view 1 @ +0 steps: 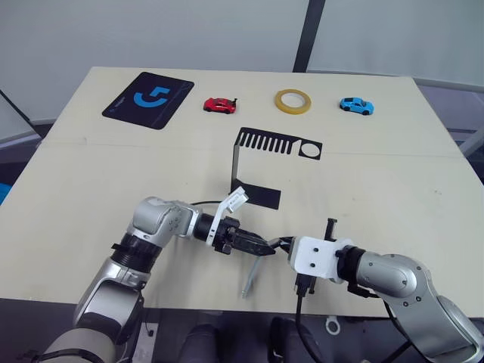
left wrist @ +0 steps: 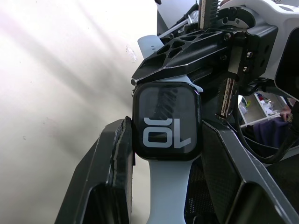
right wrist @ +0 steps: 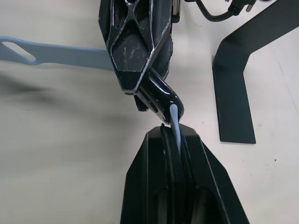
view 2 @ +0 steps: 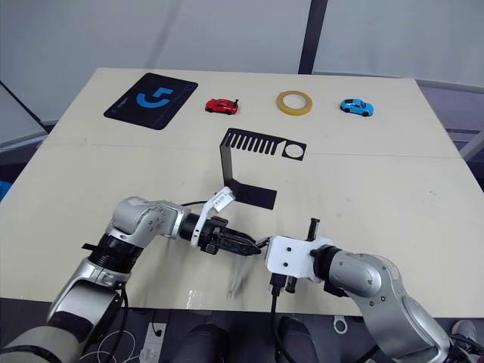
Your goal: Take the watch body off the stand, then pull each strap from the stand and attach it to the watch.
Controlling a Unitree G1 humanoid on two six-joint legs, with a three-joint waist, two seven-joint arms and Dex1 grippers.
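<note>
My left gripper is shut on the watch body, a black rounded-square case with white digits on its screen. One pale blue-grey strap joins the case's edge and trails down to the table. My right gripper faces the left one near the table's front edge and is shut on the second strap. That strap's end meets the opposite edge of the watch body; whether it is seated I cannot tell. The black stand stands bare just behind both grippers.
Along the table's far side lie a black mouse pad, a red toy car, a yellow tape roll and a blue toy car. The stand's foot is close beside the grippers.
</note>
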